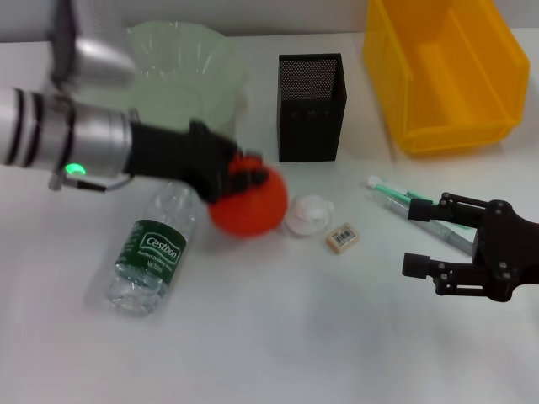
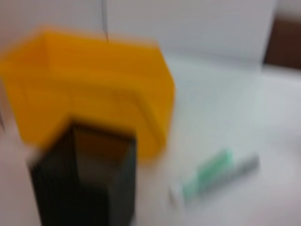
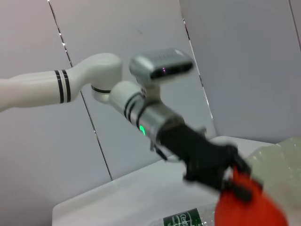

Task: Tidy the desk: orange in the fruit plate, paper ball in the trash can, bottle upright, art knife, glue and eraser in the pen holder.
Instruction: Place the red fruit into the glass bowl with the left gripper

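Note:
My left gripper [image 1: 242, 180] is shut on the red-orange orange [image 1: 253, 210], held just in front of the pale-green fruit plate [image 1: 189, 63]. The right wrist view also shows the orange [image 3: 251, 207] in that gripper. The bottle [image 1: 152, 252] lies on its side near the left arm. A white paper ball [image 1: 307, 213] and the beige eraser [image 1: 343, 237] rest at the table's centre. The green glue [image 1: 394, 195] and grey art knife [image 1: 450, 238] lie side by side, partly hidden by my open right gripper [image 1: 418, 237]. The black pen holder [image 1: 312, 105] and yellow trash can [image 1: 446, 71] stand at the back.
In the left wrist view, the trash can [image 2: 94, 89] sits behind the pen holder [image 2: 89, 183], with the glue [image 2: 207, 174] and the art knife [image 2: 242, 167] on the white table beside them. The table's front shows bare white surface.

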`<state>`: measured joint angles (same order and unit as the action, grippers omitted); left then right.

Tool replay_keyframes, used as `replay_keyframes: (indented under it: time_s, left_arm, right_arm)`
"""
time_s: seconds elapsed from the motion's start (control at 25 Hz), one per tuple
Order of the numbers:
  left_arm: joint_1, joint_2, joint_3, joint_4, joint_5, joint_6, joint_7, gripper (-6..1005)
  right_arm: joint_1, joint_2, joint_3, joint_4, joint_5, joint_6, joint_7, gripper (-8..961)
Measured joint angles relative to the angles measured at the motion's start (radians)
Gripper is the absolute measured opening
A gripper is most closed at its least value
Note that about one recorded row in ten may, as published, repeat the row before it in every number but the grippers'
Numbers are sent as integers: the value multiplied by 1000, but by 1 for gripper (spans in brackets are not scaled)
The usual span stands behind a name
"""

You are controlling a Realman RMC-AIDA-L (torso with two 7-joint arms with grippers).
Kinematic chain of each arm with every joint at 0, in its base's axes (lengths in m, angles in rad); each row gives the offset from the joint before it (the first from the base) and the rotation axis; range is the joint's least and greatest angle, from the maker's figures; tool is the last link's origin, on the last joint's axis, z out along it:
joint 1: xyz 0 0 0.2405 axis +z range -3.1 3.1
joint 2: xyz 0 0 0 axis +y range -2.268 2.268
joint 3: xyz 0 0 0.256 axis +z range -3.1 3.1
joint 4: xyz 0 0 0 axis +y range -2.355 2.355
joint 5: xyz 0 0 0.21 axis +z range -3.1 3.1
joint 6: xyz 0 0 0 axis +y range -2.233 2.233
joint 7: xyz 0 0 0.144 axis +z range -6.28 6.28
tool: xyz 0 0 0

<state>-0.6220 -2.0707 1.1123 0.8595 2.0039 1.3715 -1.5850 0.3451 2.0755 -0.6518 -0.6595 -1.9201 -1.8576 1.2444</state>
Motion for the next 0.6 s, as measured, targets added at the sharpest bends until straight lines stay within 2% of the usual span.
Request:
replay_keyframes:
  time_s: [0.08,0.12,0.16,0.28,0.32,0.36,0.44,0.52,0.6]
  left_arm:
    - [26,0,-60,31,-92,13,0,249]
    - [51,1,-141,43,-220,-13,4,228]
    - [51,1,-141,43,-220,-13,4,215]
    - [68,2,-227,14,-358,-116,29,188]
    - [67,2,-235,-16,-396,-213,32,188]
    - [67,2,-235,-16,-396,-213,32,187]
    - [57,1,-233,-50,-412,-328,30,186]
    - [37,-3,-231,-106,-429,-438,38,254]
    - [29,-2,-231,-133,-441,-464,44,322]
  right_arm:
    - [0,0,0,1,1,0,0,824]
    - [-1,0,0,7,4,-1,0,823]
    - [-1,0,0,7,4,-1,0,823]
    - [2,0,0,21,6,0,-2,823]
    - [9,1,0,39,6,1,-8,823]
    - [9,1,0,39,6,1,-8,823]
    - [15,1,0,58,6,2,-19,823]
    - [19,1,0,69,6,3,-26,823]
    - [19,1,0,74,7,5,-26,823]
